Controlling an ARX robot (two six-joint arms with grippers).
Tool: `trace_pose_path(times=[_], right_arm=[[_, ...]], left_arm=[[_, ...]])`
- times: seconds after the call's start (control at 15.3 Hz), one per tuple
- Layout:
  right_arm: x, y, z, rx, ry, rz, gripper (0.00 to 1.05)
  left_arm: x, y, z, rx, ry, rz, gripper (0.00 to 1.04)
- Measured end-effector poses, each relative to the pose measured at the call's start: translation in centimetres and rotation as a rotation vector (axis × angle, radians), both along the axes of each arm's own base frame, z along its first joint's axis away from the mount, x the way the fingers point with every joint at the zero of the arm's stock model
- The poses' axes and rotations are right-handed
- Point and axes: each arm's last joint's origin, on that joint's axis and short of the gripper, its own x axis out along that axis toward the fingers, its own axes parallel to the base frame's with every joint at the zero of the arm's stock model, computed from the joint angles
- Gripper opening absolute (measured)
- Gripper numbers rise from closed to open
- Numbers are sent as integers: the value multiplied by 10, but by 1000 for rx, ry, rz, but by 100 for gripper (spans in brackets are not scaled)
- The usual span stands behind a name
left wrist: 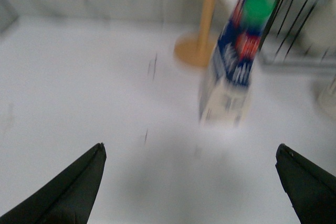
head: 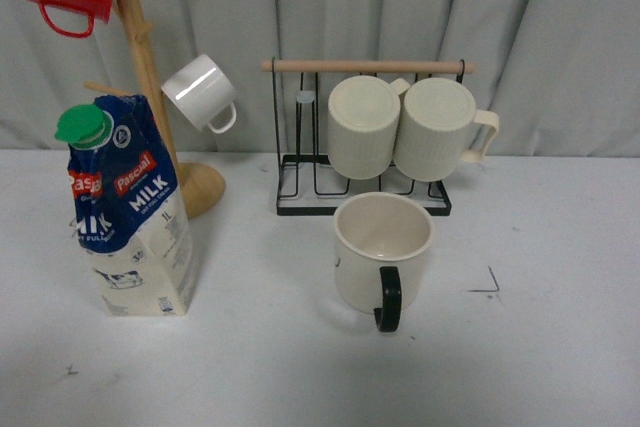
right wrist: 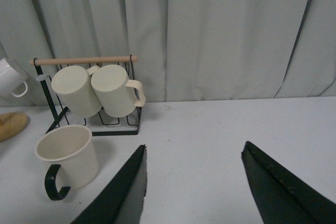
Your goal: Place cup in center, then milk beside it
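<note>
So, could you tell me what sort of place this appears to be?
Probably a staged lab bench rather than a real kitchen: a plain grey curtain as backdrop, a bare white table with a black corner mark drawn on it, and kitchen props, the milk carton and cup, set out neatly.

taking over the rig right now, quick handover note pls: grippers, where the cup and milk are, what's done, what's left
Left gripper: open, empty, facing the milk carton.
Right gripper: open, empty, clear of the cup.
Cup: upright in front of the wire rack, handle toward the robot, apparently inside the marked center; a black corner mark lies to its right.
Milk carton: upright, well left of the cup, beside the wooden mug tree.
Done: cup looks placed.
Left: grasp the milk carton, probably with the left gripper, and set it beside the cup.
</note>
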Motion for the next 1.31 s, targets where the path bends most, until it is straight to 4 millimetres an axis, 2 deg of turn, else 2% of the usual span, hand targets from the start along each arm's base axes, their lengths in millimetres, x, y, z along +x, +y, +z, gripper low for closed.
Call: trace_pose_path(times=[0.07, 0.13, 0.26, 0.33, 0.52, 0.59, 0.65, 0.72, 0.85, 0.98, 1.18, 1.31], right_arm=[[0, 0, 0, 0, -1, 2, 66], [0, 0, 0, 0, 0, 2, 79], [0, 0, 0, 0, -1, 1, 95], [0, 0, 0, 0, -1, 2, 99], [0, 0, 0, 0, -1, 1, 98], [0, 0, 0, 0, 0, 1, 98], [0, 0, 0, 0, -1, 1, 98], [0, 0, 0, 0, -1, 1, 98], [0, 0, 0, 0, -1, 1, 98], [0, 0, 0, 0, -1, 2, 98], [0, 0, 0, 0, -1, 1, 98], [0, 0, 0, 0, -1, 1, 98]], left_arm=[[5, -2, 9, 13, 126, 3, 98], [19, -1, 26, 3, 166, 4, 98], [39, 6, 46, -7, 99, 56, 98], [58, 7, 57, -21, 64, 40, 98], [110, 1, 73, -40, 37, -24, 98], [129, -4, 79, -54, 23, -58, 98], [159, -14, 90, -65, -5, -98, 98], [176, -20, 95, -66, -15, -118, 98], [201, -30, 93, -67, 12, -140, 98], [221, -37, 80, -66, 60, -156, 98], [235, -34, 61, -53, 112, -140, 98], [237, -29, 60, -53, 112, -119, 98]])
